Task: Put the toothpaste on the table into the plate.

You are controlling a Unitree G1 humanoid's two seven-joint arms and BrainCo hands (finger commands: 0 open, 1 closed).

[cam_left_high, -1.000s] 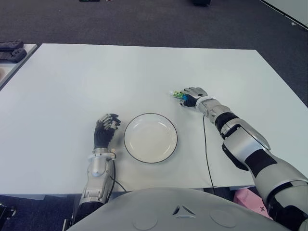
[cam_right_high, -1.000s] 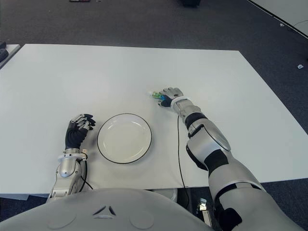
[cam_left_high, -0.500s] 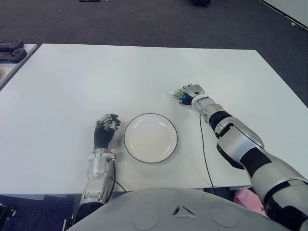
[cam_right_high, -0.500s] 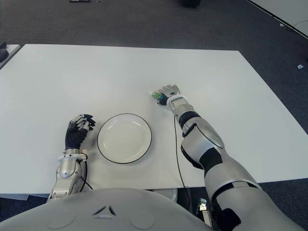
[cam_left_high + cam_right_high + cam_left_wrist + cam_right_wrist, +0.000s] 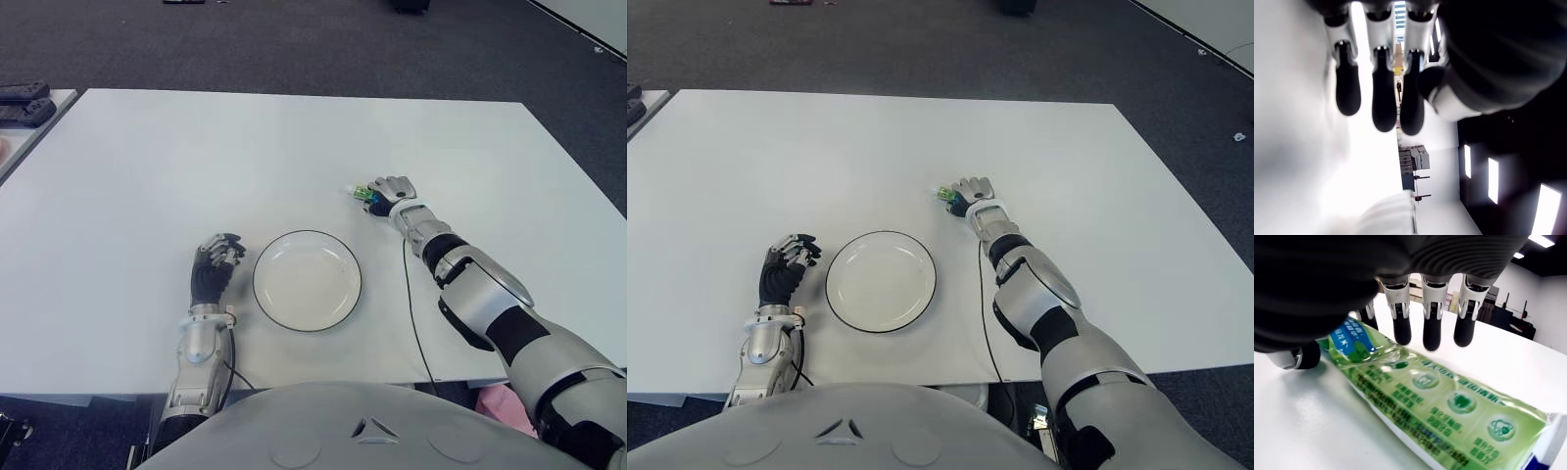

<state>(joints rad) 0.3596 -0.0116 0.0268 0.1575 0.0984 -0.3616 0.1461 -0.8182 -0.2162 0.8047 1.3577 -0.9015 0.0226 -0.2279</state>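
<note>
While my right hand (image 5: pixel 392 191) hovers with fingers (image 5: pixel 1432 335) uncurled, the toothpaste (image 5: pixel 1430 406) lies lengthwise directly beneath them on the surface (image 5: pixel 196 166), unheld

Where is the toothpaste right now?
The toothpaste lies flat on the white table, under the right hand, beyond and to the right of the plate. The hand's fingers reach over it, not yet closed around it.

Under the matt black rubbery fingers (image 5: pixel 1402 330) of the silver metal-and-plastic right hand (image 5: pixel 392 193) lies a glossy green plastic toothpaste tube (image 5: pixel 1444 409), printed and slightly crinkled. The smooth white counter (image 5: pixel 196 166) has a satin sheen. The round white black-rimmed plate (image 5: pixel 307 280) looks glazed.
</note>
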